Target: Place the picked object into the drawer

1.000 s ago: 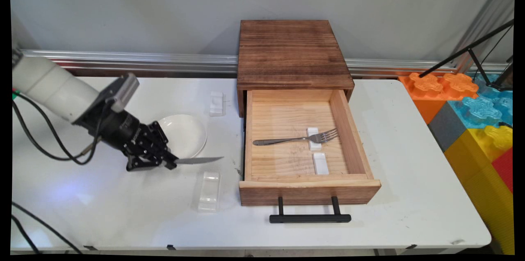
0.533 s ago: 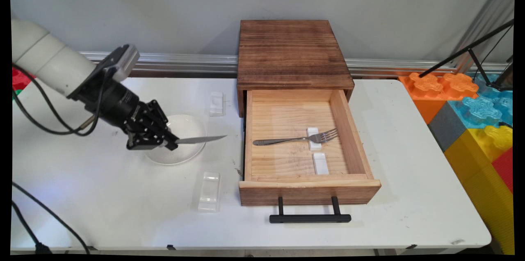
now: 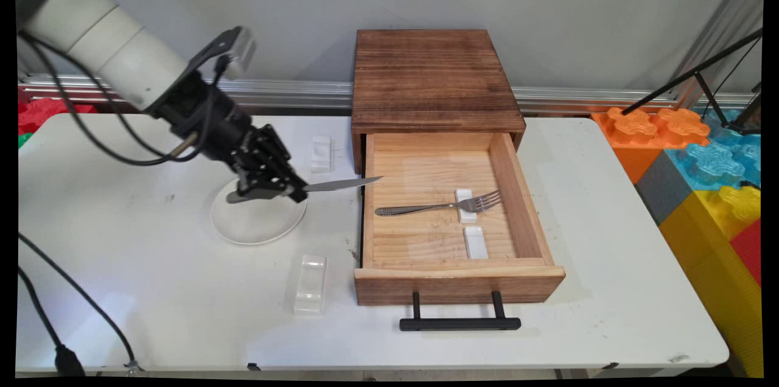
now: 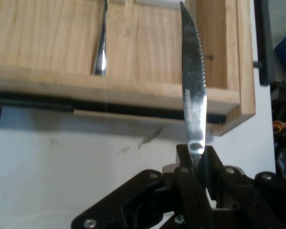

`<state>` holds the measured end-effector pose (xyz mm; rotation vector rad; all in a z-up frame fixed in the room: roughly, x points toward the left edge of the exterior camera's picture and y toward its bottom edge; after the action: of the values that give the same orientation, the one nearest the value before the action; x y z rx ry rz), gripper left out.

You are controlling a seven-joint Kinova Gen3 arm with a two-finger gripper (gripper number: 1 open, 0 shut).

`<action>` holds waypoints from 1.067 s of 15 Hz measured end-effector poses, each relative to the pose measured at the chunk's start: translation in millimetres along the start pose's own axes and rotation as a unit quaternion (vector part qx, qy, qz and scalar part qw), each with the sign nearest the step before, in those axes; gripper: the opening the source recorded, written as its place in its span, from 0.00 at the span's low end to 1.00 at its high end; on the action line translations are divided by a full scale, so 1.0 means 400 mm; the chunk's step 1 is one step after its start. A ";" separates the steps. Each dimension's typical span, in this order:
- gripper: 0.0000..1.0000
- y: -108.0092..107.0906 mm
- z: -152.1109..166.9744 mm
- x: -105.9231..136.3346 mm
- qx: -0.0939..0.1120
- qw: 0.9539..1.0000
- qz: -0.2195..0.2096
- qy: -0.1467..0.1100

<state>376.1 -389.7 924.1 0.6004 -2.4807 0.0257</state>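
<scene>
Now the pincer [image 3: 291,187] clamps a knife [image 3: 341,184] pointing at the drawer [image 3: 453,213]

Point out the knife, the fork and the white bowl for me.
knife [image 3: 344,183], main view, middle of the bare blade past the end effector.
fork [image 3: 426,207], main view, on its handle, lying in the open drawer.
white bowl [image 3: 255,226], main view, near inner surface, below the end effector.
</scene>
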 end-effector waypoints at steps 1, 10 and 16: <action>0.00 0.001 0.005 0.015 -0.001 1.000 -0.001 0.000; 0.00 0.014 0.090 0.172 -0.012 1.000 0.007 -0.001; 0.00 0.010 0.176 0.243 -0.014 1.000 0.008 -0.002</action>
<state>265.7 -436.8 918.8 0.5694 -2.4853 -0.0034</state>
